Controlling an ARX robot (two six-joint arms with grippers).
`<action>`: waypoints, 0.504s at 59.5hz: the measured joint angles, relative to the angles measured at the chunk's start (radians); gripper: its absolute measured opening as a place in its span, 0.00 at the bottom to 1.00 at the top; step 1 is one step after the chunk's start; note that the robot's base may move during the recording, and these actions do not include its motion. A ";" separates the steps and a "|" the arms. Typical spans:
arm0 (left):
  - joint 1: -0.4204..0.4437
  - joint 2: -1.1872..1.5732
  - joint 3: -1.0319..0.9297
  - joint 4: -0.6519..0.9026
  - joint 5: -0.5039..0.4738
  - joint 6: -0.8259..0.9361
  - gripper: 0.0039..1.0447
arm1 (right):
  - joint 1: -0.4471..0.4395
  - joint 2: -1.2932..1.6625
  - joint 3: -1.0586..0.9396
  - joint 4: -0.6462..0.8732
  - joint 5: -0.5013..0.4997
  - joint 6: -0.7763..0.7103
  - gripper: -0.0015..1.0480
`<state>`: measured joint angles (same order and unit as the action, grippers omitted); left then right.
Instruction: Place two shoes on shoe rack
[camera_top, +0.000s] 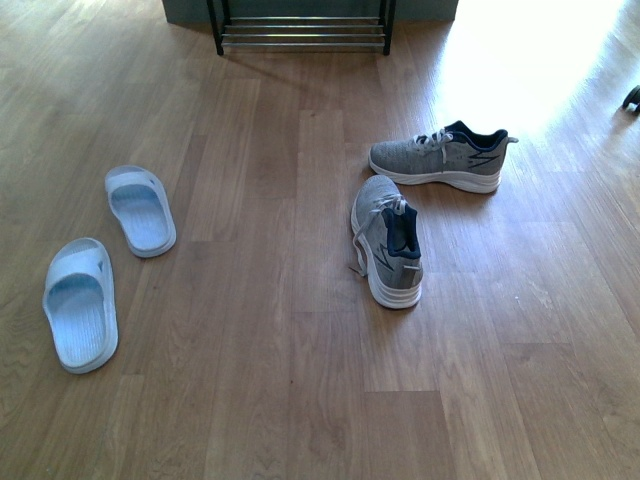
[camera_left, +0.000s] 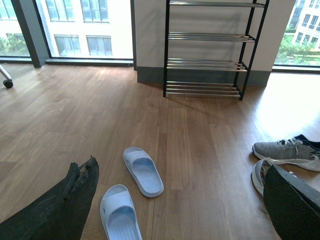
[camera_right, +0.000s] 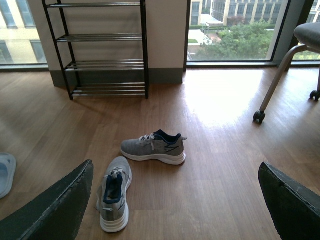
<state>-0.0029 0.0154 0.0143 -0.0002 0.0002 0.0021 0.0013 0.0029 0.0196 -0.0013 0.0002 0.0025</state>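
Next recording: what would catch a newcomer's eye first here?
Right of centre in the front view, the far grey sneaker lies side-on on the wood floor, and the near grey sneaker shows its heel to the camera. Two pale blue slides lie at left. The shoe rack stands at the far wall, with nothing on its visible tiers.

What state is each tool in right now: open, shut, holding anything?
Left tool: open, holding nothing.
Right tool: open, holding nothing.
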 joint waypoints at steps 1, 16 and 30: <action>0.000 0.000 0.000 0.000 0.000 0.000 0.91 | 0.000 0.000 0.000 0.000 0.000 0.000 0.91; 0.000 0.000 0.000 0.000 0.000 0.000 0.91 | 0.000 0.000 0.000 0.000 0.000 0.000 0.91; 0.000 0.000 0.000 0.000 0.000 0.000 0.91 | 0.000 0.000 0.000 0.000 0.000 0.000 0.91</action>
<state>-0.0029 0.0154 0.0143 -0.0002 0.0002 0.0021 0.0013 0.0029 0.0193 -0.0013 0.0002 0.0025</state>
